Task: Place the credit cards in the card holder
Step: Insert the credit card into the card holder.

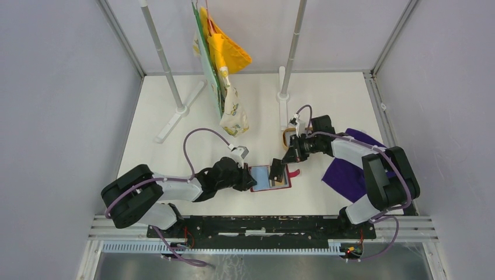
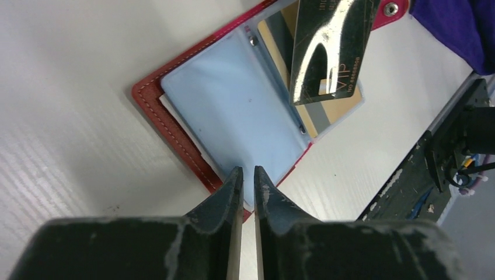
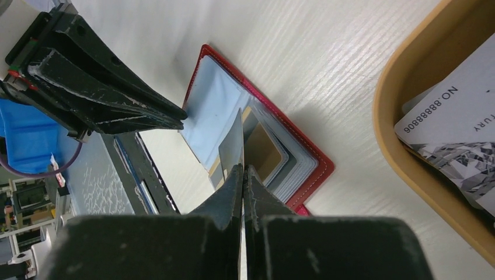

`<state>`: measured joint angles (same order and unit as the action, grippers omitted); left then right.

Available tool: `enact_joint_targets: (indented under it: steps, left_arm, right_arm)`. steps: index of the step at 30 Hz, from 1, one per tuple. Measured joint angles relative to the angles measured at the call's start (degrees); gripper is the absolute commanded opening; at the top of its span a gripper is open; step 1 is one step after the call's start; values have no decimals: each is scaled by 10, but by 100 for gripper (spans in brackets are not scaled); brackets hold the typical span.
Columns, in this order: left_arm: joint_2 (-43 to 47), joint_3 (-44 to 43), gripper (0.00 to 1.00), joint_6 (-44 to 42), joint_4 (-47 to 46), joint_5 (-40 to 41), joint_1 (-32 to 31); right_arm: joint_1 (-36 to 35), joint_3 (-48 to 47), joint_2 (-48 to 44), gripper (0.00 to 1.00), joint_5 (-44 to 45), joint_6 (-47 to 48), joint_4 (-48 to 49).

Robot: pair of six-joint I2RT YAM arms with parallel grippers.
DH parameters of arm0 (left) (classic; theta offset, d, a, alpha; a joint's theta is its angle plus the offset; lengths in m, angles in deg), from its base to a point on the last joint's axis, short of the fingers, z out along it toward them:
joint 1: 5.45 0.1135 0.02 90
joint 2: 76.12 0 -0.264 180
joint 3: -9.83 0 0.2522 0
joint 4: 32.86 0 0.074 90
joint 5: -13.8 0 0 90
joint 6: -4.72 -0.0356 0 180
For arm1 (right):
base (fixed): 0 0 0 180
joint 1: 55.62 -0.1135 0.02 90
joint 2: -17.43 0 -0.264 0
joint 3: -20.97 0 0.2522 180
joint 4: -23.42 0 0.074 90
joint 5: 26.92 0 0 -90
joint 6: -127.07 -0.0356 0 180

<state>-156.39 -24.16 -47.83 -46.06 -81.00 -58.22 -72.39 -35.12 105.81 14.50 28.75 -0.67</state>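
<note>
The dark-red card holder [image 1: 264, 178] lies open on the table, showing pale blue plastic sleeves [image 2: 227, 99] and a gold card in a right-hand slot. My left gripper [image 2: 248, 170] is shut, its tips resting on the near-left edge of the blue sleeve; it also shows in the right wrist view [image 3: 175, 114]. My right gripper [image 3: 242, 168] is shut on a glossy black card with gold print [image 2: 330, 52], held tilted just above the holder's right half. That card appears edge-on in the right wrist view [image 3: 233, 143].
An oval wooden tray [image 3: 403, 116] with more pale printed cards [image 3: 449, 111] sits behind the holder, mostly hidden by the right arm in the top view. A purple cloth [image 1: 350, 169] lies at the right. Two pole stands and hanging cloths [image 1: 225, 70] are at the back.
</note>
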Motion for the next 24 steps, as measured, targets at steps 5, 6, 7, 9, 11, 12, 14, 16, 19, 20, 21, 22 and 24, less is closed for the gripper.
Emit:
enact_joint_targets:
  steps: [5, 6, 7, 9, 11, 12, 14, 16, 19, 20, 21, 22, 24]
  left_arm:
    - [0, -2, 14, 0, 16, 29, 0]
    - [0, -3, 14, 0, 18, 33, 0]
    - [0, -5, 14, 0, 20, 36, 0]
    - [0, -7, 14, 0, 25, 44, 0]
    - [-1, -9, 14, -1, 32, 50, 0]
    - [-3, -11, 13, -1, 35, 52, 0]
    - [-4, -16, 13, -1, 42, 54, 0]
    - [-6, -21, 13, -2, 46, 58, 0]
    - [-7, -24, 13, -2, 47, 62, 0]
    - [-7, -24, 14, -2, 47, 62, 0]
    - [-7, -24, 13, -2, 47, 62, 0]
    - [-7, -24, 13, -2, 47, 62, 0]
    - [-7, -24, 13, -2, 47, 62, 0]
  right_arm:
    - [-4, -14, 16, 0, 14, -10, -16]
    - [-5, -16, 19, 0, 16, -12, -18]
    - [-7, -18, 21, 0, 17, -15, -19]
    - [-11, -22, 26, 0, 21, -19, -23]
    - [-16, -26, 28, 0, 24, -24, -28]
    - [-19, -30, 29, 0, 26, -26, -31]
    - [-23, -38, 32, 0, 31, -29, -37]
    - [-25, -45, 33, 0, 38, -31, -44]
    - [-28, -57, 33, 0, 49, -34, -54]
    - [-29, -60, 33, 0, 53, -35, -56]
    - [-30, -62, 33, 0, 57, -35, -57]
    - [-30, -63, 33, 0, 62, -35, -57]
    - [-32, -63, 33, 0, 69, -36, -60]
